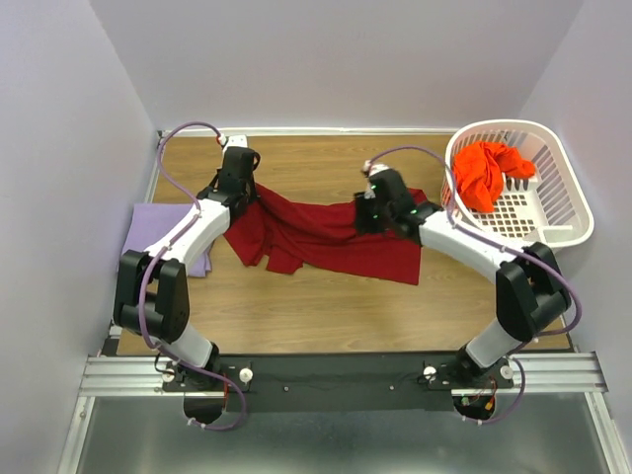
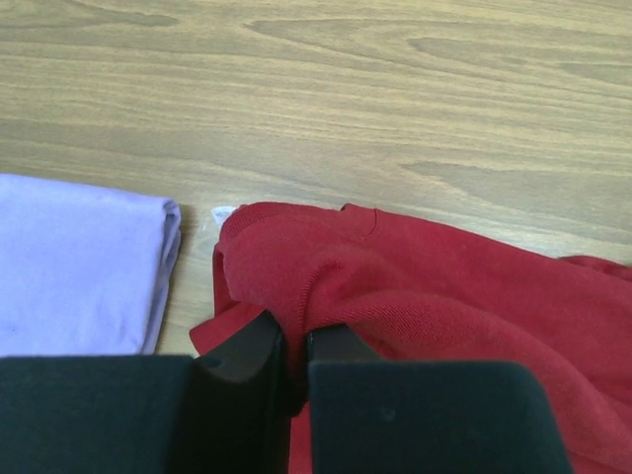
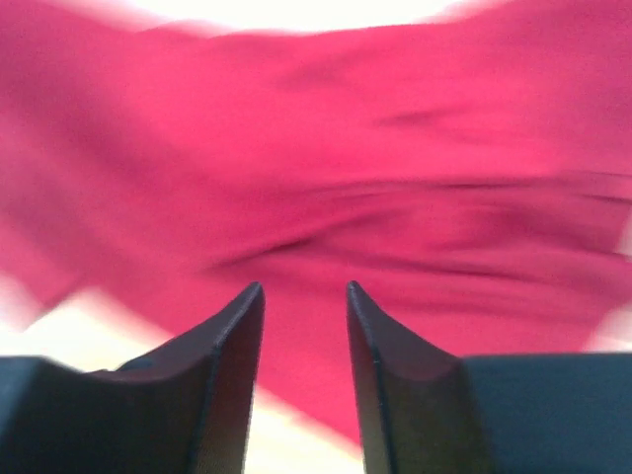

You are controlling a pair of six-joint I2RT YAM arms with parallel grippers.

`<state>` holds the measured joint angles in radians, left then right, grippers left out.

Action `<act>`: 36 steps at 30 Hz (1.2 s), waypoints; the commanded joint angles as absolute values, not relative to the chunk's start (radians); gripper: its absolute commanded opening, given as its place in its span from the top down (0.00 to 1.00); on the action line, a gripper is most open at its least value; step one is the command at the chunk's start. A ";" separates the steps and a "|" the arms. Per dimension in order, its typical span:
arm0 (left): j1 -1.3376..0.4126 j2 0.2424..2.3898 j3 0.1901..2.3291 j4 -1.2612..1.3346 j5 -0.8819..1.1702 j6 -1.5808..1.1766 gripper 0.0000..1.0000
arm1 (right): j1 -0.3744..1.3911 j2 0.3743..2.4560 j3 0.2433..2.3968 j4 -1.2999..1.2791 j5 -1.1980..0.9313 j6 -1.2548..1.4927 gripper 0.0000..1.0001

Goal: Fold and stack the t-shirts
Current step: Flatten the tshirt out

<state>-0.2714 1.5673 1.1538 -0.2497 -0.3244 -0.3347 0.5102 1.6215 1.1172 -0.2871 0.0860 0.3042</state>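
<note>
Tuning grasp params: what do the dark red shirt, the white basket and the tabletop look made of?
The dark red shirt: soft knit cloth, matte, probably cotton; fine knit texture, limp folds.
The white basket: moulded plastic, probably, smooth; rigid lattice walls.
The tabletop: wood-grain, satin; solid wood or laminate, cannot tell.

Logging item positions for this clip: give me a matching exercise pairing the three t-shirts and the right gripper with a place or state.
Things: 1 crimson t-shirt; 2 lavender t-shirt; 3 orange-red t-shirt; 4 right gripper.
States: A in the white basket; B open, empty; C folded flat at the table's left side; D crumpled mid-table, pinched by the left gripper.
Pairs: 1-D; 2-C; 3-A; 4-B.
</note>
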 commanded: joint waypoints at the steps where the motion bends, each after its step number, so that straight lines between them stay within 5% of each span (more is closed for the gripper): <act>1: -0.262 1.591 1.172 -0.216 -0.328 -0.310 0.77 | 0.682 1.612 1.115 -0.250 -0.051 0.265 0.49; 4: -0.262 1.586 1.166 -0.181 -0.325 -0.301 0.47 | 0.774 1.663 1.144 -0.198 -0.096 0.249 0.46; 9: -0.245 1.458 1.109 -0.138 -0.330 -0.336 0.32 | 0.868 1.810 1.224 -0.117 -0.164 0.226 0.46; 22: -0.210 0.976 0.804 -0.204 -0.408 -0.402 0.33 | 0.920 2.065 1.310 -0.100 -0.123 0.238 0.55; 27: -0.210 0.928 0.718 -0.219 -0.380 -0.417 0.34 | 0.908 1.984 1.155 -0.103 -0.012 0.252 0.65; 36: -0.212 1.000 0.664 -0.209 -0.249 -0.403 0.38 | 0.746 1.712 0.851 -0.169 0.091 0.284 0.65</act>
<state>-0.2153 0.9607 0.6708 -0.2123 -0.3271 -0.4015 0.8005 1.7576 0.9344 -0.0154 -0.0090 0.2790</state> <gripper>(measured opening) 0.623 0.349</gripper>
